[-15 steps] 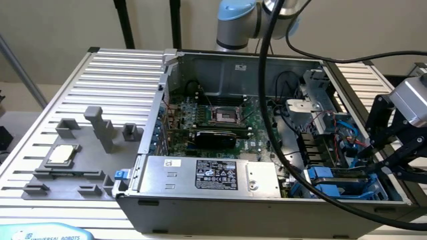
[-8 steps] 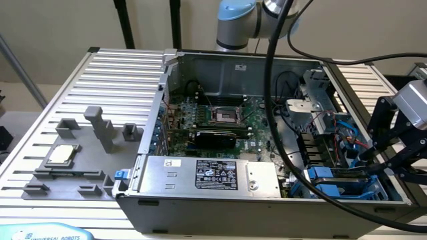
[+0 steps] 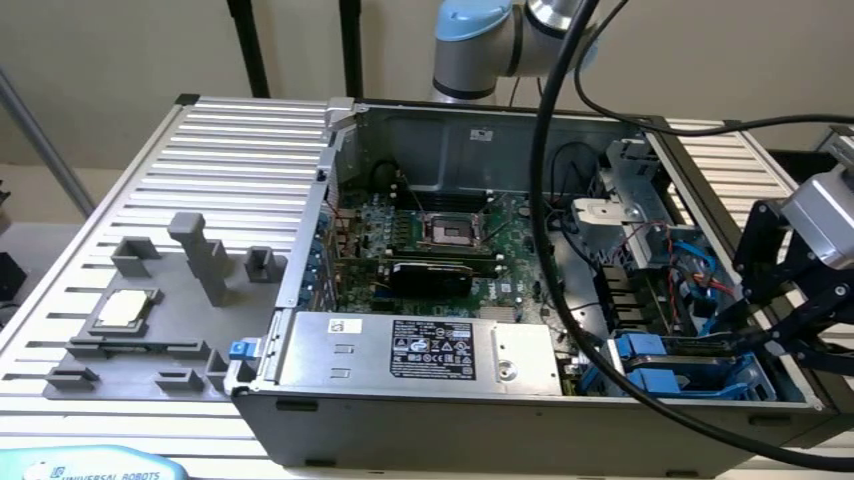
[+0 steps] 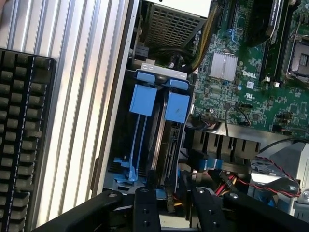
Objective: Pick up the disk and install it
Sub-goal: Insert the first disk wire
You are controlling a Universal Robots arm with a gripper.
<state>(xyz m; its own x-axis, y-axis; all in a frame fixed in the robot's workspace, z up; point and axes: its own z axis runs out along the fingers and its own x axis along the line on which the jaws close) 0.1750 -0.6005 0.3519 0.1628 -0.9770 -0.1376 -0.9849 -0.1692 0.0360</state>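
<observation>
Hovering over the open computer case (image 3: 534,400), the pincer (image 4: 170,195) is sitting at the drive bay (image 4: 145,140), in the case's corner on the exterior view's right. In the wrist view its two black fingers (image 4: 145,205) are standing apart, one on each side of the disk's near end, and I cannot tell whether the pads are pressing it or have let go. The disk (image 4: 166,145) is standing on edge in the bay slot straight ahead of the pincer, its grey body squeezed between blue carrier parts (image 4: 177,106); its far end is reaching the blue tabs, and its near end is disappearing behind the fingers. In the exterior view a thick black cable (image 3: 545,200) is crossing the case and covering part of the bay, so only blue plastic and a dark sliver of the disk (image 3: 694,345) are showing beneath the pincer (image 3: 781,335).
</observation>
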